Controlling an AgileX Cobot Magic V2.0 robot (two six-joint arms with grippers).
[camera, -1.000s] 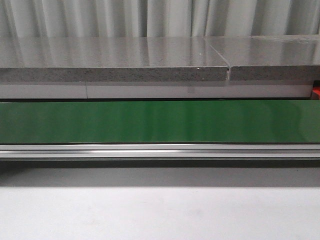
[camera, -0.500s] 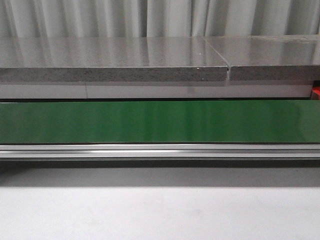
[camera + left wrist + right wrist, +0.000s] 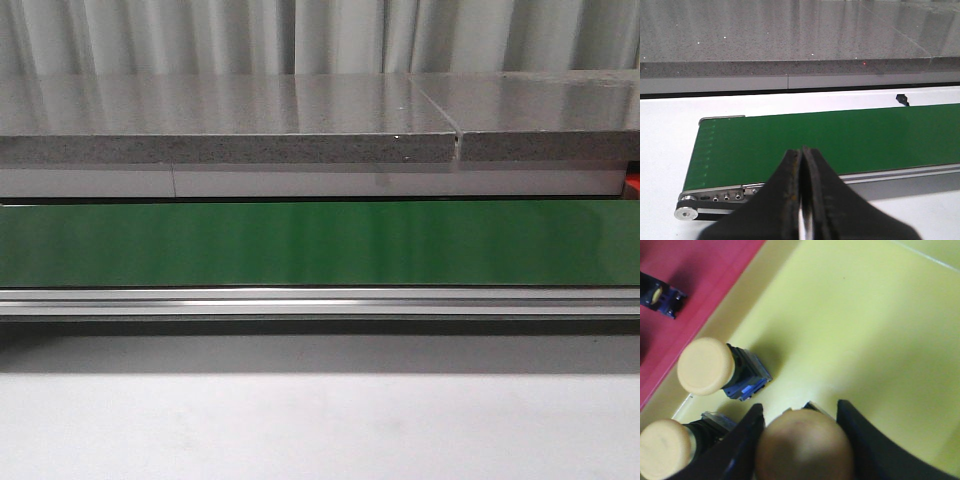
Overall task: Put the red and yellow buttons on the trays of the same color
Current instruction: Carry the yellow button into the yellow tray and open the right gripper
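A round yellow-capped push button [image 3: 804, 445] is sitting between the black fingers of the right gripper [image 3: 802, 440], which is holding its cap and lowering it toward the floor of the flat yellow tray [image 3: 860, 330]. Two more yellow-capped buttons with dark bodies are lying on that tray, one [image 3: 715, 367] near the rim and another [image 3: 670, 447] beside the held one. A dark blue button body [image 3: 660, 297] is lying in the adjoining red tray [image 3: 700, 270]. The left gripper [image 3: 801, 200] is hanging with fingers pressed together, holding nothing, over the near edge of the green conveyor belt [image 3: 840, 142], which is running across a white table [image 3: 320, 420] below a grey speckled stone counter [image 3: 220, 110].
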